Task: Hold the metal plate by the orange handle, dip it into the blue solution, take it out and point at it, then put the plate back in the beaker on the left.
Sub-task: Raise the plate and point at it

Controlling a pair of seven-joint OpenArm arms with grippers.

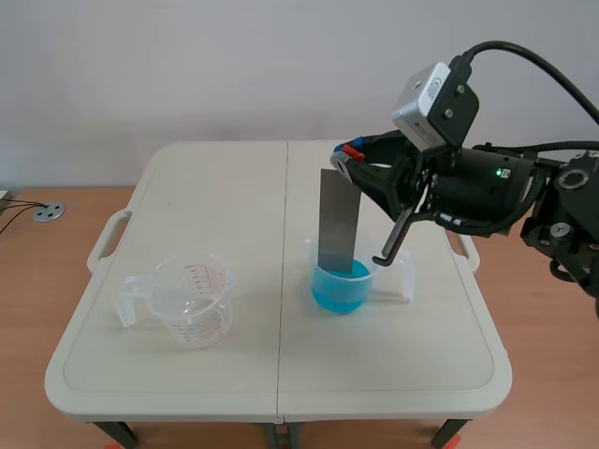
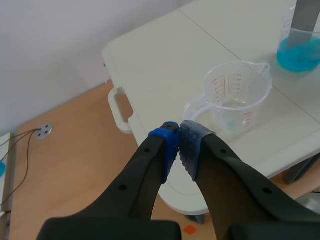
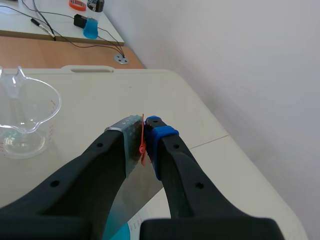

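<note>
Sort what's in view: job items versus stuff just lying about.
Job: metal plate, its orange handle, right tool shut on the handle, beaker of blue solution, empty measuring beaker.
Lying about: round floor socket, blue-based bottle on the far desk, cables there.

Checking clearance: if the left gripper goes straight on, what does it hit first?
Probably the bare table near its edge, with the empty measuring cup just beside that line; depth is hard to judge.
</note>
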